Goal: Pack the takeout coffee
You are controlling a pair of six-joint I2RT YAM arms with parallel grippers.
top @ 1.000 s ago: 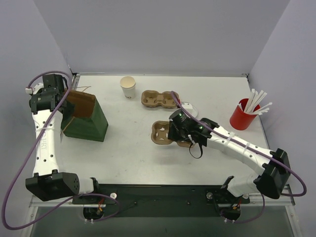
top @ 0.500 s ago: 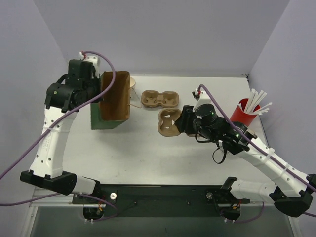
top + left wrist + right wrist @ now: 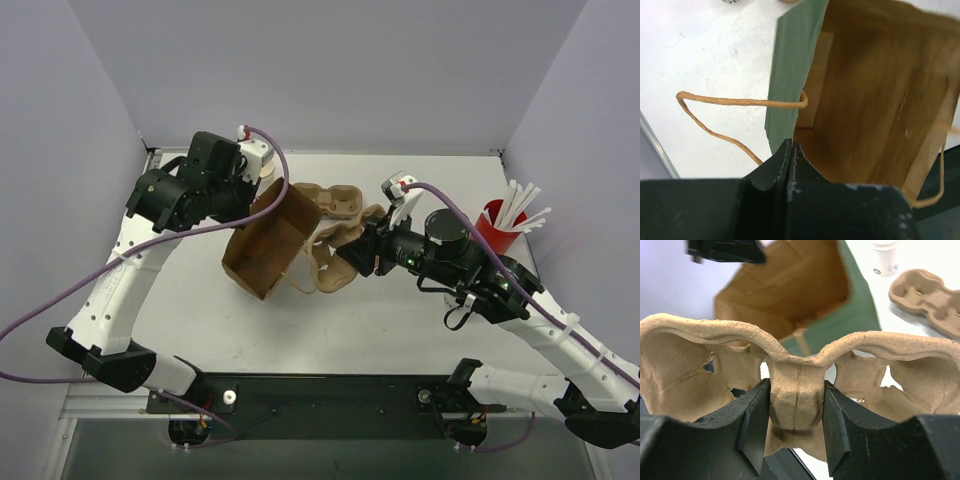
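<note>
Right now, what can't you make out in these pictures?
Cup: top view, largely hidden behind the left arm; right wrist view, small and blurred, so lid unclear.
Bag inside: left wrist view, far end cut by the frame edge; right wrist view, blurred.
Held carrier: right wrist view, both ends run off the frame.

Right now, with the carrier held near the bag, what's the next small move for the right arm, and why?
Probably ease the right gripper forward so the cup carrier enters the paper bag. That gripper is clamped on the carrier's centre ridge, the left gripper pinches the bag's rim with its open mouth tilted toward the carrier, which is not yet inside.
</note>
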